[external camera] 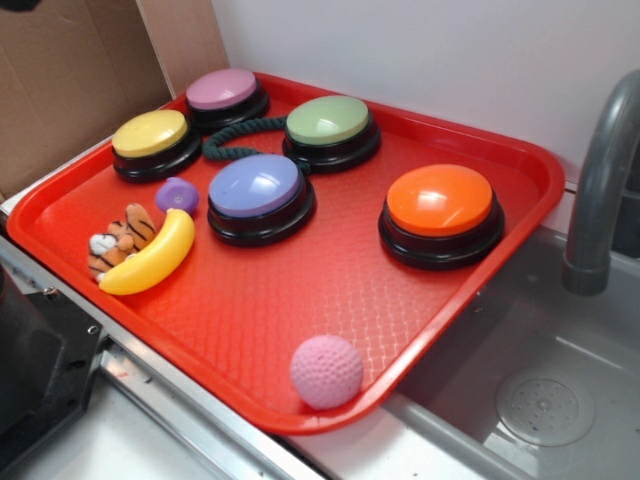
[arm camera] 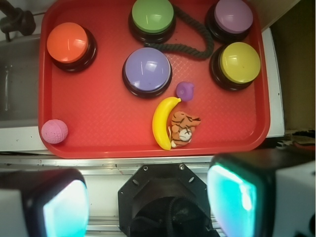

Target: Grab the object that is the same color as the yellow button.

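Note:
The yellow toy banana (external camera: 150, 258) lies on the red tray (external camera: 330, 310) at its front left, touching the orange striped plush tiger (external camera: 118, 238). In the wrist view the banana (arm camera: 162, 122) lies below the purple button, tiger (arm camera: 183, 128) at its right. The yellow button (external camera: 151, 137) stands at the tray's far left; it also shows in the wrist view (arm camera: 239, 62). My gripper (arm camera: 148, 202) is high above the robot's black base, off the tray's near edge. Its fingers (arm camera: 236, 197) are wide apart and hold nothing. The gripper is out of the exterior view.
On the tray stand pink (external camera: 223, 91), green (external camera: 329, 122), purple (external camera: 255, 188) and orange (external camera: 440, 203) buttons, a dark rope (external camera: 240, 135), a small purple piece (external camera: 176, 194) and a pink ball (external camera: 326, 371). A sink (external camera: 540, 400) with a grey faucet (external camera: 600, 180) lies right.

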Robot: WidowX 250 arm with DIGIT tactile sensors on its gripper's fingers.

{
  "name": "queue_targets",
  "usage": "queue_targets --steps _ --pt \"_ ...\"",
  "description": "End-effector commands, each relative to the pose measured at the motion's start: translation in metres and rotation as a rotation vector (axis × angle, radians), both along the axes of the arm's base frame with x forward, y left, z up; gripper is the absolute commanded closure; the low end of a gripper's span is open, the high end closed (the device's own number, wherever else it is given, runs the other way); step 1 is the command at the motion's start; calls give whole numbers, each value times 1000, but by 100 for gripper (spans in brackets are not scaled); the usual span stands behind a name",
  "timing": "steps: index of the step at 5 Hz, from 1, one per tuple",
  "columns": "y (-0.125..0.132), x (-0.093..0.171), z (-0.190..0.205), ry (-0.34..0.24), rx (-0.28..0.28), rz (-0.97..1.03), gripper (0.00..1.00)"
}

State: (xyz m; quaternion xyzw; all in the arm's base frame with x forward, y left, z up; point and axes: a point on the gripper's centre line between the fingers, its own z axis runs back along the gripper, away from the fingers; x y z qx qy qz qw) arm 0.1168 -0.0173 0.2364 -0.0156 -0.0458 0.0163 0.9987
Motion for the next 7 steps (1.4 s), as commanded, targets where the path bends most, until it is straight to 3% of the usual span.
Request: queue_targets --steps 1,2,3,4,5,6,7 --pt "0 0 0 0 0 0 0" --pt "-3 10 -25 -66 0 31 0" --pt "-4 22 -57 -81 -27 35 0" --pt "-4 29 -88 -87 -17 83 0" --pt "1 31 -125 -76 -76 133 0" --pt "9 29 -153 -24 -53 174 0" --pt "17 31 -178 -23 -62 175 0"
